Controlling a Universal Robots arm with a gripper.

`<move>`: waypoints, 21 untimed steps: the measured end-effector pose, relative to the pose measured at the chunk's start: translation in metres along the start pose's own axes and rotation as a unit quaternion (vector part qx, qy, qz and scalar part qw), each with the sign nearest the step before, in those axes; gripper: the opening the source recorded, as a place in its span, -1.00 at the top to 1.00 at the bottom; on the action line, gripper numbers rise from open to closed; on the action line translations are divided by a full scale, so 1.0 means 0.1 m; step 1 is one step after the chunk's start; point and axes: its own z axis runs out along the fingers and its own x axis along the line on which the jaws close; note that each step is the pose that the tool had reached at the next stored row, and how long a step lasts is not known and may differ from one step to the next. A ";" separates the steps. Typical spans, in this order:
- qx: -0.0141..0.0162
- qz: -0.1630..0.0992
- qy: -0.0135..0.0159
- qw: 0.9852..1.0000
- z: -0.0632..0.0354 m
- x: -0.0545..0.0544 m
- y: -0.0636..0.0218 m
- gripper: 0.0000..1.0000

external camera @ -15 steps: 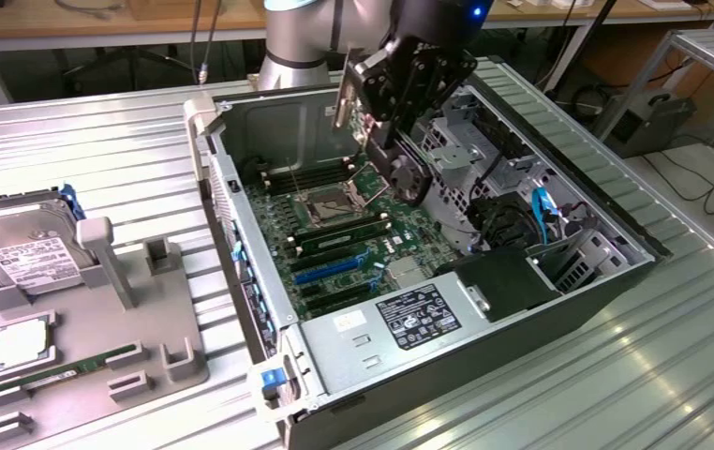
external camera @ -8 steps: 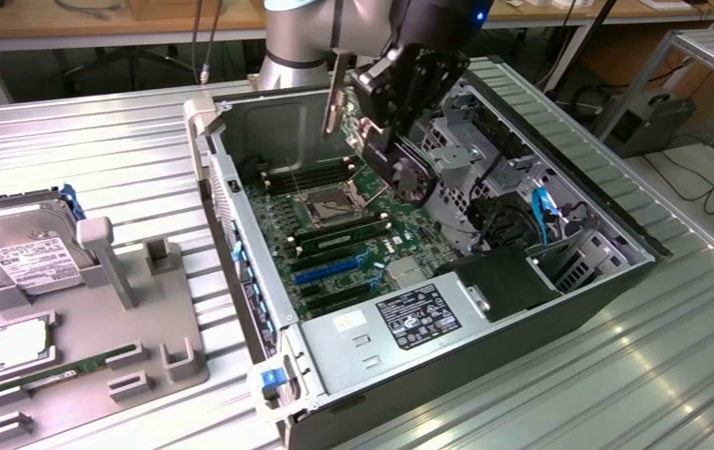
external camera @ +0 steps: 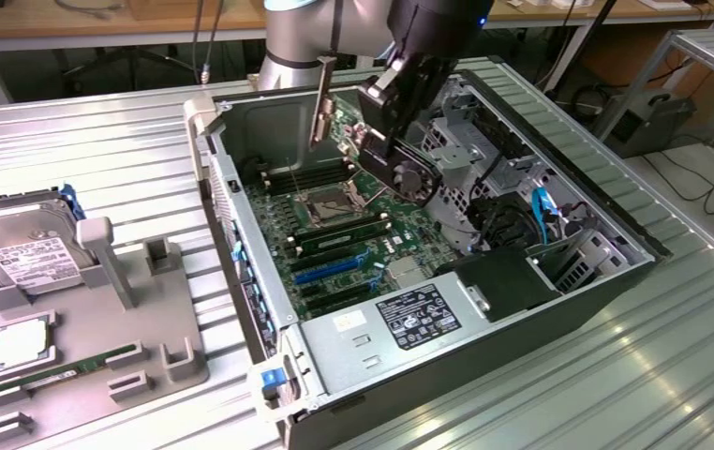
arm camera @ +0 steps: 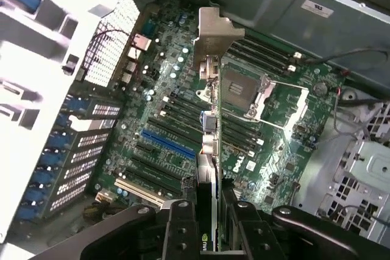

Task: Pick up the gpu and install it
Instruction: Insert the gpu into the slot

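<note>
While the arm (external camera: 294,37) reaches down from the far edge of the bench (external camera: 657,375) over the open computer case (external camera: 242,234), its wrist leans toward the exterior view's left and carries the gripper (external camera: 389,136) into the case's mouth. The gripper is clamped on the gpu (external camera: 409,173): in the wrist view its 2 fingers (arm camera: 180,229) press either face of the thin card (arm camera: 208,150), which stands on edge between them. The gpu hangs in the air above the motherboard (external camera: 332,234), over the processor socket (arm camera: 244,89) and apart from the blue slot (arm camera: 167,143). Its pale bracket strip (external camera: 320,103) points away from the gripper, toward the case's far wall. Near the bench edge at the exterior view's left, a grey tray (external camera: 82,347) holds a hard drive (external camera: 26,248) and a green memory stick (external camera: 64,370).
</note>
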 end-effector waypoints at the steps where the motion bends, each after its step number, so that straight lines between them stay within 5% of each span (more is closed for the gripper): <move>1: -0.002 -0.012 0.000 1.000 0.003 0.00 -0.001 0.47; 6: -0.012 -0.053 -0.003 0.998 0.012 0.00 -0.001 0.47; 8: -0.014 -0.073 -0.003 0.997 0.014 0.00 0.000 0.47; 14: -0.010 -0.120 -0.004 0.993 0.024 0.00 -0.002 0.47; 18: -0.001 -0.169 -0.011 0.986 0.033 0.00 -0.003 0.47; 21: 0.001 -0.196 -0.013 0.981 0.041 0.00 -0.003 0.47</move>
